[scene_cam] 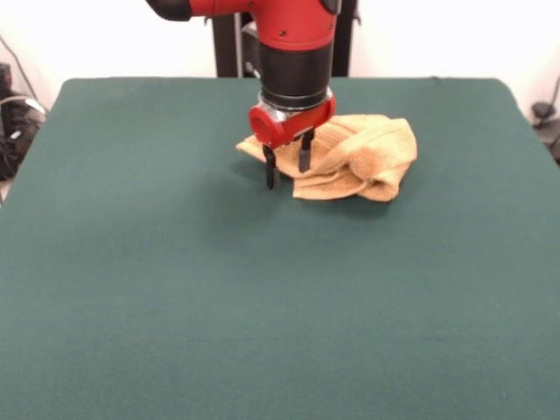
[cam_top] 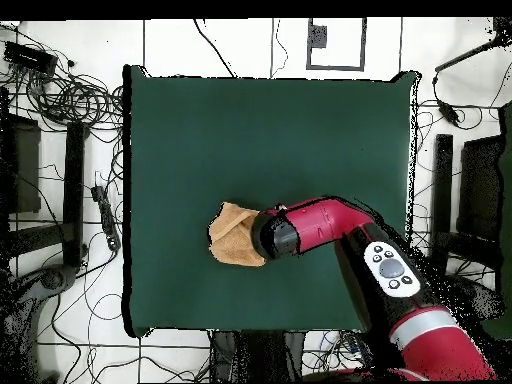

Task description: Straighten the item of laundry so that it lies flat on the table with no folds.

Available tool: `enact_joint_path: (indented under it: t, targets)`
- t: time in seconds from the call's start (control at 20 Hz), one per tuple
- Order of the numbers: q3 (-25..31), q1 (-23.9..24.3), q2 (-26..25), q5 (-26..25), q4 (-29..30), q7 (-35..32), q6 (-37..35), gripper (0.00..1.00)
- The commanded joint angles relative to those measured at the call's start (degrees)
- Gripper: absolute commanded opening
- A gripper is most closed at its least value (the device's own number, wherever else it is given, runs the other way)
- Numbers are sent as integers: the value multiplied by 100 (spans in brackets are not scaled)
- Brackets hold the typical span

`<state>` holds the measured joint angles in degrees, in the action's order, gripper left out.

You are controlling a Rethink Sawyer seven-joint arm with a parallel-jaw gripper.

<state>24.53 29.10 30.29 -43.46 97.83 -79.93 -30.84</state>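
Note:
The mustard-tan towel [scene_cam: 363, 157] lies crumpled in a folded heap on the dark green table [scene_cam: 175, 306], towards the far side and a little right of centre. My gripper [scene_cam: 287, 162] hangs over the towel's left end with its two black fingers apart. One finger [scene_cam: 269, 168] is just off the towel's left edge and the other is over the cloth. Nothing is held between them. In the overhead view the towel [cam_top: 233, 235] lies on the table [cam_top: 250, 130] a little left of its centre. The red arm [cam_top: 320, 225] covers the towel's right part and hides the fingers.
The robot's pedestal stands behind the table's far edge [scene_cam: 227, 44]. Cables and dark equipment [cam_top: 60, 100] lie on the floor around the table. Wide green cloth lies on every side of the towel.

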Motion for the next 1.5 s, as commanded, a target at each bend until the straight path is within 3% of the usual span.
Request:
enact_joint_path:
  t: [0.05, 1.5]
  targets:
    - [-36, -335, -99, -140, 264, -538, 426, 100]
    - [-274, -590, -117, -43, 502, -576, 697, 100]
